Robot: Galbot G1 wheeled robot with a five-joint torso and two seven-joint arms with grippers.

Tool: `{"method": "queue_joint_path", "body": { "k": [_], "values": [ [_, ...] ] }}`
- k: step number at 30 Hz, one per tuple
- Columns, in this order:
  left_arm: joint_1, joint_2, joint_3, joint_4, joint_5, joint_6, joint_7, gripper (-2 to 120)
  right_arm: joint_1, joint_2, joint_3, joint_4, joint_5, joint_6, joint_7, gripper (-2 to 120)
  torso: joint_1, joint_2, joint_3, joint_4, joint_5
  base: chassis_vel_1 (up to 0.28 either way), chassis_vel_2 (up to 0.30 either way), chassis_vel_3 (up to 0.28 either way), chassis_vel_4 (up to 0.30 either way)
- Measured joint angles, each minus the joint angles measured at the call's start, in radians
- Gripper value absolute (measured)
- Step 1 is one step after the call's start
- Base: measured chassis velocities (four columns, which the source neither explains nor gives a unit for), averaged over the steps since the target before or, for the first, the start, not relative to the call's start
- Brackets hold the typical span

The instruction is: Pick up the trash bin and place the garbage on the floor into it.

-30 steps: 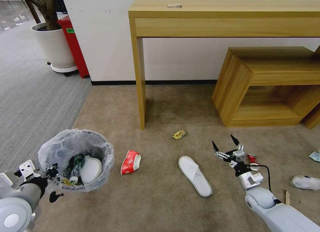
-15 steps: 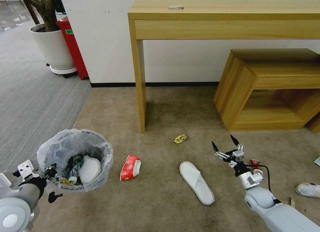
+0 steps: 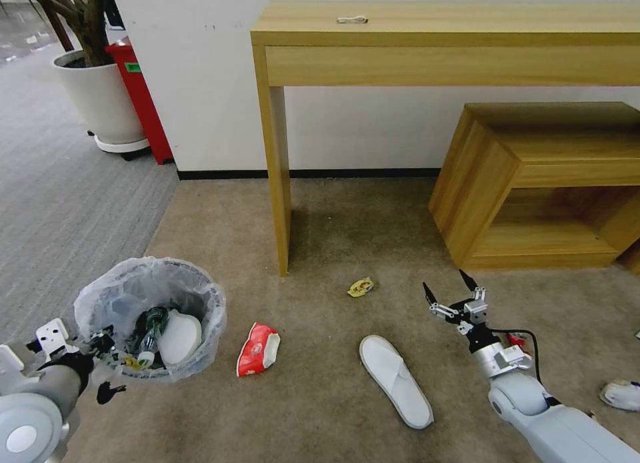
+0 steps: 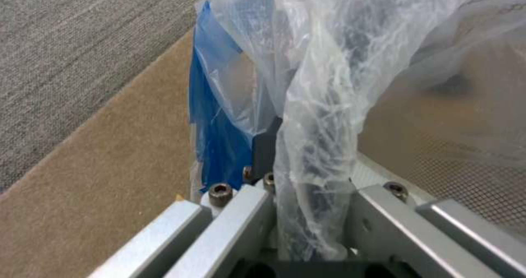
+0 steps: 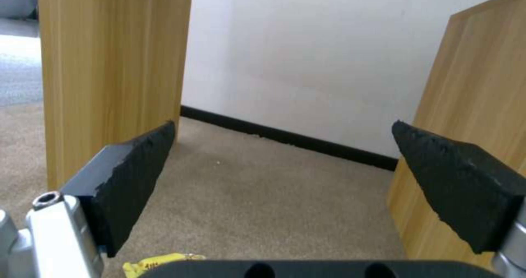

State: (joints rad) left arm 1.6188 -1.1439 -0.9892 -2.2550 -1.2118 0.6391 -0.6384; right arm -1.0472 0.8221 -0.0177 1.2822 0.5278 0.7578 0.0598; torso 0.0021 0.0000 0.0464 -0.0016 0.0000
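Everything slides as the robot rolls; left gripper (image 3: 100,363) stays clamped on the trash bin (image 3: 150,316), right gripper (image 3: 451,291) spread ready above the floor (image 3: 320,410).

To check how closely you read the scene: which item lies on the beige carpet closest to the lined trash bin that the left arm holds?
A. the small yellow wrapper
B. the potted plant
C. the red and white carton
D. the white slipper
C: in the head view the red and white carton lies just beside the trash bin, nearer than the white slipper or the yellow wrapper.
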Motion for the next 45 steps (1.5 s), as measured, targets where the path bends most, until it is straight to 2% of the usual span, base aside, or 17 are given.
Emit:
{"method": "queue_joint_path", "body": {
  "k": [9, 15, 20, 23, 26, 34, 45],
  "values": [
    [-0.006, 0.005, 0.009, 0.008, 0.000, 0.000, -0.001, 0, 0.026, 0.000, -0.038, -0.039, -0.017, 0.050, -0.020, 100, 0.000, 0.000, 0.000, 0.0000, 0.0001, -0.031, 0.022, 0.027, -0.029],
    [-0.016, 0.008, 0.015, 0.017, -0.015, 0.000, -0.012, 0, 0.048, -0.077, -0.124, -0.042, 0.025, 0.051, -0.064, 100, 0.000, 0.000, 0.000, -0.0001, 0.0001, 0.000, 0.000, 0.000, 0.000],
    [-0.018, 0.008, 0.015, 0.018, -0.018, 0.000, -0.014, 0, 0.042, -0.129, -0.155, -0.036, 0.074, 0.050, -0.094, 100, 0.000, 0.000, 0.000, -0.0001, 0.0001, 0.000, 0.000, 0.000, 0.000],
    [-0.018, 0.009, 0.017, 0.018, -0.020, 0.000, -0.015, 0, 0.014, -0.189, -0.178, -0.045, 0.142, 0.047, -0.139, 100, 0.000, 0.000, 0.000, -0.0003, 0.0001, 0.000, 0.000, 0.000, 0.000],
    [-0.021, 0.010, 0.022, 0.019, -0.021, 0.000, -0.015, 0, 0.002, -0.203, -0.189, -0.052, 0.163, 0.046, -0.154, 100, 0.000, 0.000, 0.000, -0.0003, 0.0001, 0.000, 0.000, 0.000, 0.000],
    [-0.036, 0.016, 0.036, 0.027, -0.026, 0.001, -0.021, 0, -0.012, -0.217, -0.222, -0.084, 0.225, 0.036, -0.233, 100, 0.000, 0.000, 0.000, -0.0001, -0.0003, 0.000, 0.000, 0.000, 0.000],
    [-0.060, 0.026, 0.062, 0.044, -0.032, 0.002, -0.028, 0, 0.013, -0.190, -0.341, -0.138, 0.280, 0.020, -0.243, 100, 0.000, 0.000, 0.000, 0.0000, 0.0000, 0.000, 0.000, 0.000, 0.000]
  ]
}}
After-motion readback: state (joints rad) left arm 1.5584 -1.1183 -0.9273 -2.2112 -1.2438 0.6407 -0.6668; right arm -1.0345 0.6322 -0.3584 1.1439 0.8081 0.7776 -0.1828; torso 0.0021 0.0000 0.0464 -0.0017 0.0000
